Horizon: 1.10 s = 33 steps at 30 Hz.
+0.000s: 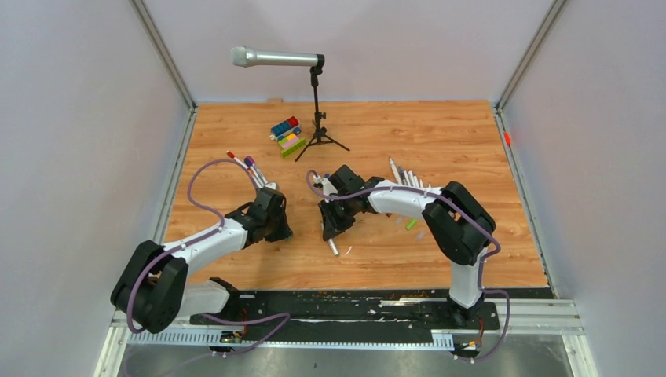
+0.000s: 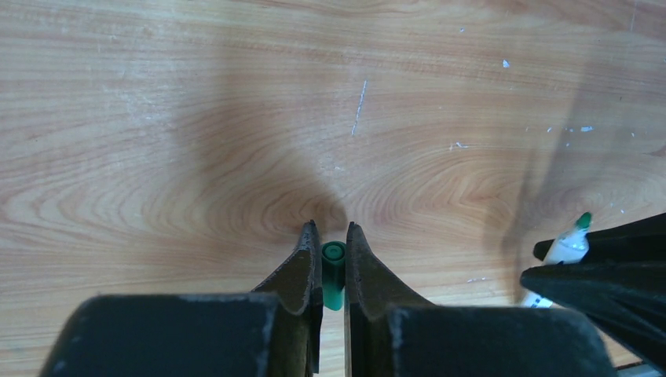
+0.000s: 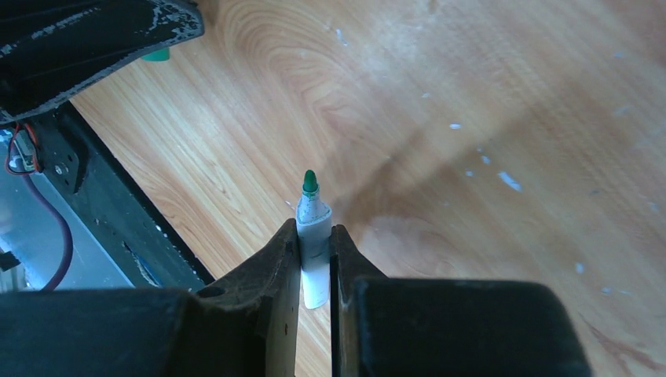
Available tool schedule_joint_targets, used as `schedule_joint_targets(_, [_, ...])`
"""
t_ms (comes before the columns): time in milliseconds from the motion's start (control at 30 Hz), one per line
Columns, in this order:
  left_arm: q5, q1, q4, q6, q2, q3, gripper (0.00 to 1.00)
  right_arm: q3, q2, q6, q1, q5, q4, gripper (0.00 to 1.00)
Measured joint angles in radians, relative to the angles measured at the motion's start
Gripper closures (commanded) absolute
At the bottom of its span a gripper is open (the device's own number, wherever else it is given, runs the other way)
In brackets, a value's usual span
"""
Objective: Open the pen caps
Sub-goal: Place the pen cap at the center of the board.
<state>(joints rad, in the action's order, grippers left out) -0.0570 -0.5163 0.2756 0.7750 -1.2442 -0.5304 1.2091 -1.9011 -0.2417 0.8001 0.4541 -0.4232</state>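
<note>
a green cap [image 2: 333, 271] is clamped between the left fingers [image 2: 302, 271], its open end showing, over the table [image 2: 236, 118]; the uncapped pen [image 3: 312, 208] (white barrel, green tip bare) is pinched between the right fingers [image 3: 275, 251], apart from the cap; in the top view more pens [image 1: 408, 179] lie behind the right arm; three capped ones [image 1: 242, 162] lie beyond the left arm; toy blocks [image 1: 287, 133] and a microphone [image 1: 275, 57] sit farther back.

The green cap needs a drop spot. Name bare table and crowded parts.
Bare: near strip between left arm and right arm; far right corner beyond the right pens. Crowded: blocks and microphone stand, and the left pens.
</note>
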Motion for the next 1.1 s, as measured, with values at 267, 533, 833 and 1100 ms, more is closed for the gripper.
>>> schedule_joint_targets(267, [0.003,0.000,-0.004,0.000,-0.004,0.000,0.76,0.017,-0.019,-0.048,0.016,-0.048,-0.007,0.72])
schedule_joint_targets(533, [0.006,0.000,-0.003,-0.001,-0.005,-0.002,0.64,0.021,-0.020,-0.053,0.019,-0.126,-0.008,0.64])
schedule_joint_targets(833, [0.003,0.000,0.085,-0.047,0.034,-0.050,0.34,0.032,0.025,0.033,0.037,-0.158,-0.047,0.54])
schedule_joint_targets(1100, [-0.009,0.020,0.106,-0.162,0.163,-0.144,0.07,-0.035,0.388,0.342,0.001,-0.124,-0.063,0.33])
